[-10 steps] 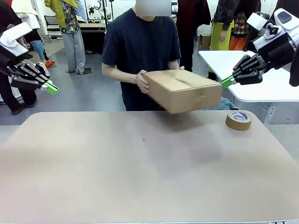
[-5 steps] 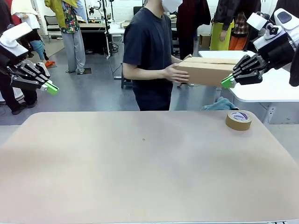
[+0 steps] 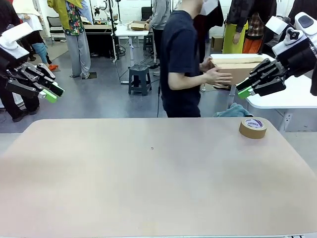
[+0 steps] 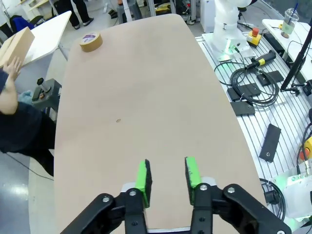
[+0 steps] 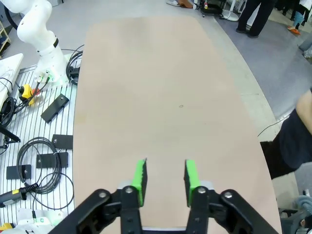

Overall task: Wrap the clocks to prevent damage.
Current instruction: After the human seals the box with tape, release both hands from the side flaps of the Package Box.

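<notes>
Beige matte worktop [image 3: 148,178], rounded at its corners, carrying one item: a roll of brown paper packing tape [image 3: 253,128] with a white printed label on its core, lying flat near the far right corner; in the left wrist view the same roll [image 4: 90,41] sits close to the far edge. Brown cardboard box [image 3: 237,69], plain and closed, off the worktop, held in both of the person's hands [image 3: 220,77] beyond the far edge, over the near end of a white side table [image 3: 292,96]; the person, in a dark short-sleeved shirt [image 3: 181,59], stands side-on to the worktop. Clocks named in the task: none can be made out, and whether the box holds them cannot be told. Left gripper [image 3: 52,92], black with green pads, raised off the left edge of the worktop, jaws parted and empty; its own camera shows the two green fingertips [image 4: 143,175] apart above bare worktop. Right gripper [image 3: 243,90], same make, raised beyond the far right corner just beside the box, jaws likewise parted with nothing between them, as its fingertips [image 5: 139,175] show from the wrist.
</notes>
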Robot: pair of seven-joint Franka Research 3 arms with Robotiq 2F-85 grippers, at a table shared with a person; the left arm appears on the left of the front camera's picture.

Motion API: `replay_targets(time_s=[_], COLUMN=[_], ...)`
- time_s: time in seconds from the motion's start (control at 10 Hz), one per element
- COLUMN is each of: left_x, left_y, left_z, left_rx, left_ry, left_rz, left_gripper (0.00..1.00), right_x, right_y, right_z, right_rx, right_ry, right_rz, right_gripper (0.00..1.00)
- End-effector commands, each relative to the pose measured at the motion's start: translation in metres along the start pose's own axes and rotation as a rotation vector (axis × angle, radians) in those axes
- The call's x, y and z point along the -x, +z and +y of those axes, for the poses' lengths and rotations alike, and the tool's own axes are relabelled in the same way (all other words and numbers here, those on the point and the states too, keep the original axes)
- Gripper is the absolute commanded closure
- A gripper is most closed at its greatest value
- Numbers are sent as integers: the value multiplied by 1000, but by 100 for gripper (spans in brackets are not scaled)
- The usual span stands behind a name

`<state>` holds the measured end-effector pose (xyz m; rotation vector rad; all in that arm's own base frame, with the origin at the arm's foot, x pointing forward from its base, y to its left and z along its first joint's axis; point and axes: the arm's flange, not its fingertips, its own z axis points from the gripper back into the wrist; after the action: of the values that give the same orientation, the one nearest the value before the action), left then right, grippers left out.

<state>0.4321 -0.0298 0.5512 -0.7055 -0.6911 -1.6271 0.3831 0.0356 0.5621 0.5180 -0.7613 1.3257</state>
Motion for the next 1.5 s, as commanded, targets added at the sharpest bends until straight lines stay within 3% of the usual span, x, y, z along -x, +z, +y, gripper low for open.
replay_targets(time_s=[0.0, 0.1, 0.5, 0.6, 1.1, 1.4], left_x=[-3, -4, -7, -9, -9, -5], left_y=[5, 6, 10, 11, 14, 11], left_z=[1, 2, 3, 2, -2, -1], left_rx=[16, 24, 5, 2, -5, -3], left_ry=[-3, -2, 31, 29, 33, 4], left_rz=[-24, -27, -42, -43, -17, -18], left_gripper=[0, 48, 8, 0, 0, 0], right_x=[-8, -11, -11, -11, -8, -7], right_y=[-3, -1, 2, 2, 11, 5], right_z=[4, 4, 5, 6, 9, 9], right_rx=[8, 12, -12, -20, -90, -64], right_ry=[-31, -38, -38, -35, -25, -22], right_rz=[-5, -8, -32, -29, -32, -27], right_gripper=[0, 46, 6, 0, 0, 0])
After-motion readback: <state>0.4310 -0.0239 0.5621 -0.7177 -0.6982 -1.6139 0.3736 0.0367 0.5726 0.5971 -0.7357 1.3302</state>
